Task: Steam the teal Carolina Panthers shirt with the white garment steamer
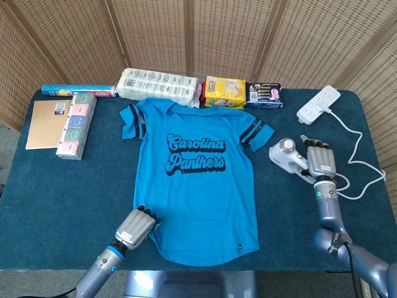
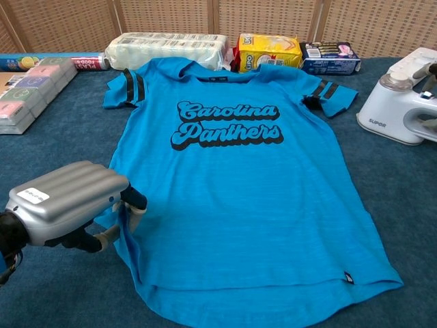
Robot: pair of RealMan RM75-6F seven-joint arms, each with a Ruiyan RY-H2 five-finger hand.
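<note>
The teal Carolina Panthers shirt (image 1: pixel 198 186) (image 2: pixel 246 198) lies flat, print up, in the middle of the blue table. My left hand (image 1: pixel 136 226) (image 2: pixel 65 205) is at its lower left corner and pinches the side hem between thumb and fingertip. The white garment steamer (image 1: pixel 284 152) (image 2: pixel 392 109) lies on the table to the right of the shirt's sleeve. My right hand (image 1: pixel 321 160) sits over the steamer's handle with its fingers stretched out and apart. In the chest view only a fingertip (image 2: pixel 430 68) of it shows above the steamer.
A white power strip (image 1: pixel 319 103) and its cable (image 1: pixel 360 155) lie right of the steamer. Along the far edge are a tissue pack (image 1: pixel 160 85), a yellow packet (image 1: pixel 224 92) and a dark box (image 1: pixel 263 94). A notebook (image 1: pixel 46 124) and stacked boxes (image 1: pixel 77 124) lie at the left.
</note>
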